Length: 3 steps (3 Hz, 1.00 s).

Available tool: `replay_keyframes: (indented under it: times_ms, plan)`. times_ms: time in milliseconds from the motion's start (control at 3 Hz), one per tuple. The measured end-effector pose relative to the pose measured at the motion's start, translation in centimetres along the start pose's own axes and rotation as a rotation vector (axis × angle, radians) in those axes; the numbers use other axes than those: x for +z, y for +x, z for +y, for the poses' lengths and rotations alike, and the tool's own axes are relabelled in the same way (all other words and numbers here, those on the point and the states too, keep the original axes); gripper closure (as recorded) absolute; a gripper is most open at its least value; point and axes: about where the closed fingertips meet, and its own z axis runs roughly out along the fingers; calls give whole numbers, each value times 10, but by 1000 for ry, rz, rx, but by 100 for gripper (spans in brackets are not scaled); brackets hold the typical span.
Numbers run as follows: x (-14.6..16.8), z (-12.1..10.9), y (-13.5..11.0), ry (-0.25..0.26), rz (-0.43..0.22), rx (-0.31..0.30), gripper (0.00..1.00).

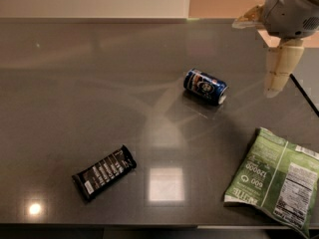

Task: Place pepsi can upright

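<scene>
The pepsi can is dark blue with a round red-white-blue logo. It lies on its side on the dark grey table, right of centre, with its silver end pointing to the lower right. My gripper hangs from the pale arm at the upper right. It is above the table near the right edge, to the right of the can and apart from it. It holds nothing that I can see.
A black snack bar lies at the front left. A green chip bag lies at the front right corner. The table's right edge runs just past the gripper. A pale wall stands behind the table.
</scene>
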Motion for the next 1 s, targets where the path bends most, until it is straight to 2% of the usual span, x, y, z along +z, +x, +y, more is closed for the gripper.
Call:
replay_keyframes:
  times_ms: [333, 667, 1000]
  plan:
    - [11, -32, 5, 28, -20, -172, 0]
    - [24, -46, 9, 38, -11, -350, 0]
    - [39, -47, 9, 7, 9, -555, 0]
